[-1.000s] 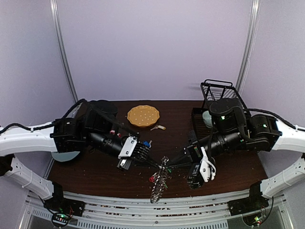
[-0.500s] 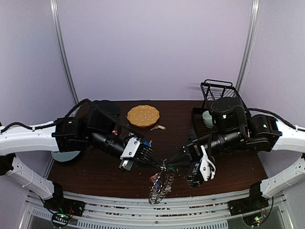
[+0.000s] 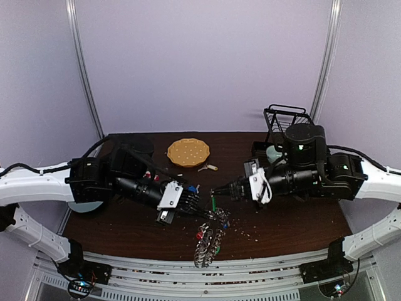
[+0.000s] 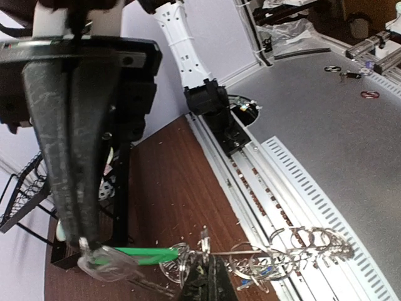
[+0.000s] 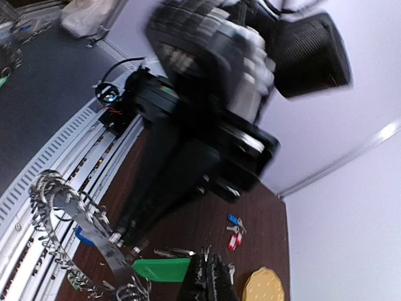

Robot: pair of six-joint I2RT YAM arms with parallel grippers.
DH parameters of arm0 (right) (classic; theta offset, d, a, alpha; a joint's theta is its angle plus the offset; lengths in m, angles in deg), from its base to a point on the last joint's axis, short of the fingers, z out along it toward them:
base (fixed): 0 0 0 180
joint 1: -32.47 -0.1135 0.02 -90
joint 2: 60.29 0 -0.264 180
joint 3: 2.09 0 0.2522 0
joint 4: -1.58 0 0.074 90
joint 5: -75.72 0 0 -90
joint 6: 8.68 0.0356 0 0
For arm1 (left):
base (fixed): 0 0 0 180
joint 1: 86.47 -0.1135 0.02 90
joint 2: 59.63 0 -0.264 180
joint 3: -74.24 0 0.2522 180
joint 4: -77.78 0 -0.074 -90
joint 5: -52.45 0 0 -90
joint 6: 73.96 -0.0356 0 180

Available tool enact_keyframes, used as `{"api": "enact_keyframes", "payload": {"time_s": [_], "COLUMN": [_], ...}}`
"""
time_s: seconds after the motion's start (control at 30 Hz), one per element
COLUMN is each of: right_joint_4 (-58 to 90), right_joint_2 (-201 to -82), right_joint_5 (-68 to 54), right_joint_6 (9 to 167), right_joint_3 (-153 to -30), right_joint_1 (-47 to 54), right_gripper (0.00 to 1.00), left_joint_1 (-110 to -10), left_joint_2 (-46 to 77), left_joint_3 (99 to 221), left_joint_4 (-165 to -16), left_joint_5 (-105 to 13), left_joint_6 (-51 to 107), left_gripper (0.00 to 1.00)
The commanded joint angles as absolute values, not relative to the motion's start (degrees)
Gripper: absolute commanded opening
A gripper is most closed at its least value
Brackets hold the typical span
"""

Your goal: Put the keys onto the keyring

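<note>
Centrally, the silver key with green plastic tag [image 4: 145, 254] is pinched in the closed jaws of the right gripper [image 3: 213, 192]. Its long axis is level, and its tag end is pointed at the large silver wire keyring [image 3: 210, 241] just beside it. The ring's wire is clamped in the closed left gripper [image 3: 202, 213], and its fringe is carried out over the near edge of the dark brown table [image 3: 294, 216]. Spare blue- and red-tagged keys [image 5: 233, 232] and the yellow-orange round plate [image 3: 188, 152] are seen well apart behind, so room is judged ample.

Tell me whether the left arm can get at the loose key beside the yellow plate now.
Likely not yet: the path to the key looks open, but the left gripper is shut, apparently on the keyring.
</note>
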State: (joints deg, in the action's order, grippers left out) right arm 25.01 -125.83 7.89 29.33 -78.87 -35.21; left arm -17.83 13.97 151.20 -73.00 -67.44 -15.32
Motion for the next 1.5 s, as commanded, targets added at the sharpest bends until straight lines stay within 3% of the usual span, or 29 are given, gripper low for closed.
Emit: {"api": "enact_keyframes", "payload": {"time_s": [0.0, 0.13, 0.37, 0.57, 0.77, 0.8, 0.9, 0.93, 1.0, 1.13, 1.27, 1.47], "right_joint_4": [19.6, 24.6, 29.0, 27.1, 29.5, 30.4, 35.6, 37.6, 39.3, 32.2, 10.3, -2.0], "right_joint_2": [-124.0, -126.7, -136.4, -143.3, -148.5, -148.9, -150.2, -149.8, -146.4, -136.9, -129.9, -127.8], "right_joint_5": [0.2, -0.8, 0.9, 4.4, 1.2, -0.1, -1.6, -3.0, -5.4, 0.3, 15.5, 13.4], "right_joint_6": [63.3, 87.6, 113.1, 119.6, 115.9, 115.0, 110.1, 108.4, 103.7, 90.6, 81.2, 59.8], "right_joint_3": [-76.5, -73.9, -66.6, -60.6, -61.4, -62.3, -68.0, -70.8, -75.8, -82.0, -76.7, -70.8], "right_joint_1": [-29.1, -23.8, -23.5, -23.4, -22.6, -22.4, -22.3, -22.4, -23.0, -25.2, -27.5, -35.1], "right_gripper": [0.0, 0.0, 0.0, 0.0, 0.0, 0.07, 0.49, 0.58, 0.66, 0.61, 0.5, 0.3], "left_joint_1": [-17.6, -17.6, -17.6, -17.6, -17.6, -17.6, -17.6, -17.6, -17.6, -17.6, -17.6, -17.6], "left_joint_2": [8.0, 3.4, -0.4, -3.3, -3.5, -3.6, -3.4, -3.2, -2.9, -2.0, -1.6, -2.0], "left_joint_3": [145.4, 139.0, 135.0, 132.2, 131.7, 131.4, 131.5, 131.8, 132.7, 135.2, 135.9, 137.1], "left_joint_4": [-83.8, -91.2, -94.2, -94.6, -93.6, -93.6, -93.4, -93.1, -92.3, -91.8, -94.2, -96.1], "left_joint_5": [-56.3, -48.4, -42.0, -38.6, -37.6, -37.3, -36.9, -37.0, -37.4, -39.9, -41.3, -45.7], "left_joint_6": [-13.9, -10.6, -7.4, -3.2, -3.4, -3.7, -4.8, -5.1, -5.8, -9.0, -12.9, -15.8], "left_gripper": [0.0, 0.0, 0.0, 0.0, 0.0, 0.0, 0.0, 0.0, 0.0, 0.0, 0.0, 0.0]}}
